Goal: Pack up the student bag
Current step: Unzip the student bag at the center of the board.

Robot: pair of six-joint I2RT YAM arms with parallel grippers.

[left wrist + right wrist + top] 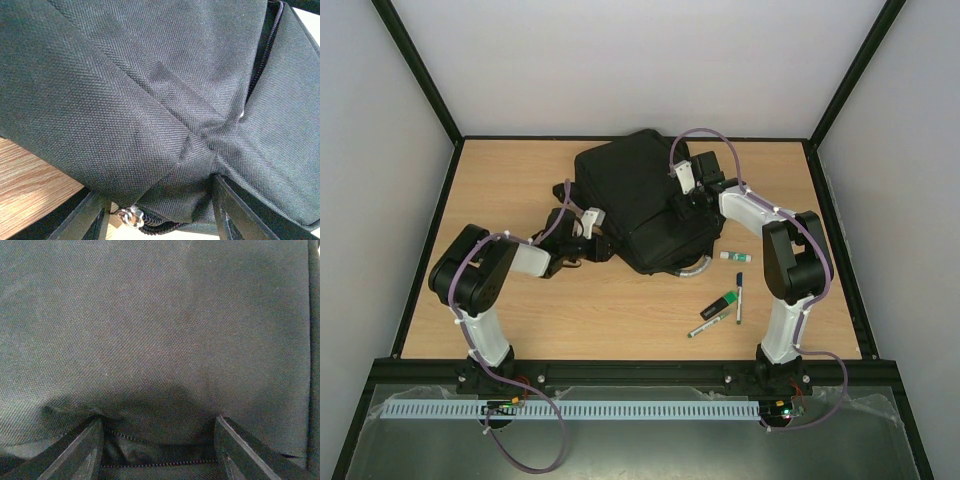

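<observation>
Opening work is what we judge to be in hand: the student bag (640, 195) lies flat toward the back middle of the table (520, 310), its grey loop handle (692, 268) at the near edge, and both arms reach onto it while nothing has yet gone inside that we can see.

The left gripper (159, 189) sits at the bag's left edge. Its fingers stand partly apart with a gathered fold of black fabric filling the gap, and a metal zip pull (131, 216) hangs just beside its left finger. We cannot tell whether the fold is actually pinched or only lying between the pads.

The right gripper (159, 421) is on the bag's right side, fingers likewise partly apart, cloth draped over the gap and a line of zip teeth (150, 463) showing below. Here too we cannot tell whether it grips.

The next move, as we read it, calls for one side to pin the fabric while the other draws the zip along, so the mouth gapes wide enough to take the stationery.

Counting: one bag, two grippers, and four loose items on the table to the bag's near right. These are a short white stick (733, 257), a dark pen (739, 295), a green highlighter (719, 304) and a slim pen (708, 323).
</observation>
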